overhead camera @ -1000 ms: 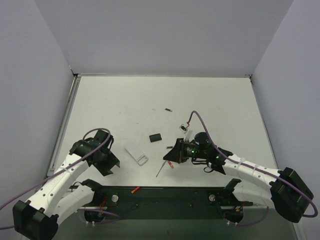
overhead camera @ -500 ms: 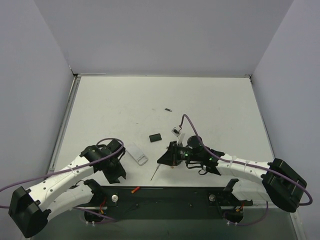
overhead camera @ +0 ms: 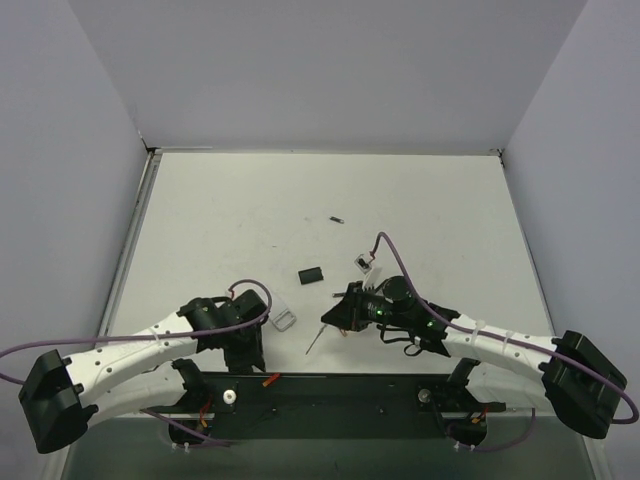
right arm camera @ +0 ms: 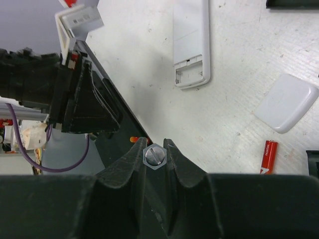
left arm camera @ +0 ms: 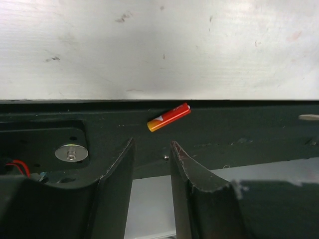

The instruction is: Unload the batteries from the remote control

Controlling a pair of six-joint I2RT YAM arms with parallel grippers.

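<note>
One red battery [left arm camera: 168, 117] lies on the black base plate [left arm camera: 249, 134], just beyond my open, empty left gripper [left arm camera: 152, 144]; in the top view this battery [overhead camera: 270, 379] sits near the left gripper [overhead camera: 248, 352]. A second red battery [right arm camera: 269, 156] lies on the table by my right gripper [overhead camera: 335, 318]. The right gripper [right arm camera: 153, 144] is shut on a thin dark tool with a silver hex head [right arm camera: 153, 156]; its thin shaft [overhead camera: 314, 342] points to the near left. I cannot make out the long black remote.
A white remote [right arm camera: 191, 45] lies back-up with an open recess, its white cover [right arm camera: 286, 102] beside it. In the top view the left arm partly hides the white remote [overhead camera: 284, 320]. A black cover piece [overhead camera: 312, 274] and a small dark bit [overhead camera: 338, 218] lie farther back.
My left arm has swung right and toward the near edge, so its gripper now hangs over the base plate by the battery. The right gripper shifted slightly, still holding the tool.
</note>
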